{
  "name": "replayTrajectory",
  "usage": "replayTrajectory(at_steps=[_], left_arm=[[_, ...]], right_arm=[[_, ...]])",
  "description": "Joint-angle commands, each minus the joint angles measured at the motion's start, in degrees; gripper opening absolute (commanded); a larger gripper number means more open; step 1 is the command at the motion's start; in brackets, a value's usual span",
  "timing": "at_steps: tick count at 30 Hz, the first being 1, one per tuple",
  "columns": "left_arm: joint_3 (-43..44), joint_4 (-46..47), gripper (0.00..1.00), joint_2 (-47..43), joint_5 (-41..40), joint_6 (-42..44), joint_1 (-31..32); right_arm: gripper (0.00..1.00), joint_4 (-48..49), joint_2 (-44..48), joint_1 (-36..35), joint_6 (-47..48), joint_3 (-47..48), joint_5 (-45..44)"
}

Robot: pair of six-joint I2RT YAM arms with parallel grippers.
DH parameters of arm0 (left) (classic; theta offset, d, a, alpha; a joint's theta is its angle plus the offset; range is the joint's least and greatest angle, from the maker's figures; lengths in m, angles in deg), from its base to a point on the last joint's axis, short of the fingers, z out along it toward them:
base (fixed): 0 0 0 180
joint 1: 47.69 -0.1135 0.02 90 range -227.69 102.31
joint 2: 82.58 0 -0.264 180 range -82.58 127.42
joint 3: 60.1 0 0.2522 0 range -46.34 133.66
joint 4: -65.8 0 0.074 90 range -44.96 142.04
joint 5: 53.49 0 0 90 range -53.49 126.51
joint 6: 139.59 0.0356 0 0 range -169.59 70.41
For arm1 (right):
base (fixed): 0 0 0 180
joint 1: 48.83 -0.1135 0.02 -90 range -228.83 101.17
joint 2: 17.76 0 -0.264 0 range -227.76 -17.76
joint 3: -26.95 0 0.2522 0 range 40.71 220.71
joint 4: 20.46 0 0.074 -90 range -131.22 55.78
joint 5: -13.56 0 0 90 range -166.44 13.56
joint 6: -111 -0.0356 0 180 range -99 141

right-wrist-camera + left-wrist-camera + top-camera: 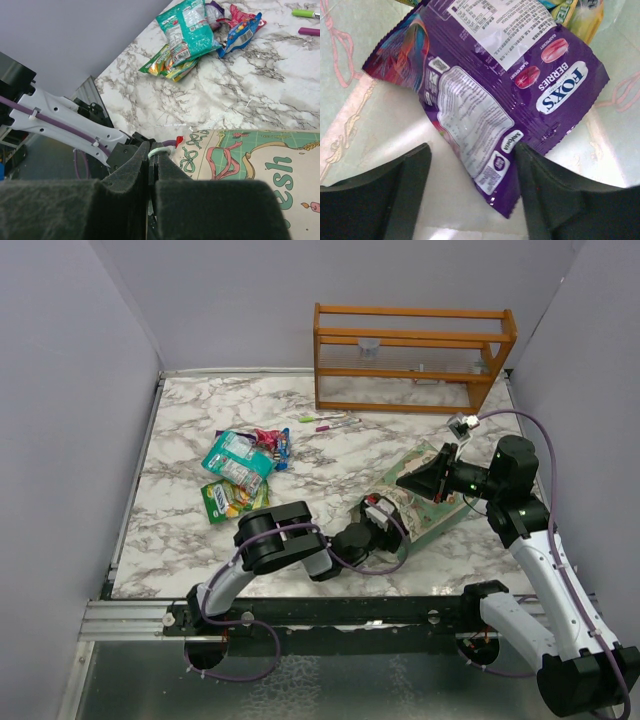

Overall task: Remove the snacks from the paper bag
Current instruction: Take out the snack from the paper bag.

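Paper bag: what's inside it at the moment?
A purple Fox's Berries packet lies on the paper bag's pale inside, with a yellow-green packet edge showing behind it. Whatever lies beneath them, or deeper in, is covered.

place: robot lab test cell | enclosure: plain grey walls (70, 390) boxing in a marble-print bench (180, 530) on three sides | rig: two arms (275, 540) bolted to a metal rail (120, 618) at the near edge, purple cables (545, 435) looping along them | props: snacks (240, 472), bag (425, 518), two marker pens and wooden rack (410, 355) laid out on the bench
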Motion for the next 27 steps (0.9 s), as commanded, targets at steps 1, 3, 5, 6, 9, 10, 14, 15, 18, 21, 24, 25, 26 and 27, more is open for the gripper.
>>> replayTrajectory(at_steps=[1, 3, 5, 6, 9, 10, 14, 15, 18, 21, 24, 25, 26, 27], left_arm=[[-2.54, 2.97, 0.57, 0.64, 1.96, 0.63, -0.8], [-3.07, 3.01, 0.43, -0.02, 2.14, 0.62, -1.03], [-3.78, 2.77, 0.34, -1.07, 2.06, 0.65, -1.13], [-4.25, 2.63, 0.3, -1.83, 2.06, 0.75, -1.23], [-5.76, 1.81, 0.16, -4.74, 2.72, 0.93, -1.25], [-6.28, 1.21, 0.12, -5.84, 2.9, 0.81, -1.18], [-8.93, -0.29, 0.04, -10.54, 4.23, -0.1, -1.25], [-9.71, -0.82, 0.03, -11.89, 4.7, -0.23, -1.21], [-11.78, -4.31, 0.02, -16.47, 7.01, -1.12, -1.19], [-13.93, -9.25, 0.01, -22.15, 10.66, -2.59, -1.16], [-16.68, -12.77, 0.01, -27.47, 13.33, -4.2, -1.18], [-17.73, -13.43, 0.01, -29.9, 13.8, -4.76, -1.11], [-18.54, -14.6, 0.0, -31.96, 14.5, -4.95, -1.16], [-18.89, -16.76, 0.0, -34.25, 15.43, -5.2, -1.18]], right_arm=[[0.01, 0.96, 0.15, -0.26, -0.15, -0.24, -0.68], [0.01, 0.94, 0.03, -0.26, -0.16, -0.22, -0.71], [0.01, 0.95, -0.06, -0.26, -0.18, 0.02, -0.55], [0.01, 0.91, 0.01, -0.26, -0.21, 0.07, -0.58], [0.01, 0.54, 0.13, -0.21, 0.17, 0.39, -0.94], [0.01, 0.39, 0.14, -0.25, 0.29, 0.41, -1.04], [0.01, 0.49, -0.18, -0.26, 0.46, 0.36, -1.17], [0.01, 0.51, -0.28, -0.26, 0.51, 0.48, -1.09], [0.01, 0.25, -0.39, -0.26, 0.79, 0.74, -1.3], [0.01, 0.35, -0.38, -0.26, 1.0, 0.6, -1.58], [0.01, 1.38, -0.51, -0.26, 0.76, 0.15, -1.78], [0.01, 1.85, -0.59, -0.26, 0.67, -0.12, -1.75], [0.01, 2.31, -0.82, -0.26, 0.52, -0.28, -1.74], [0.02, 2.76, -0.99, -0.26, 0.35, -0.47, -1.79]])
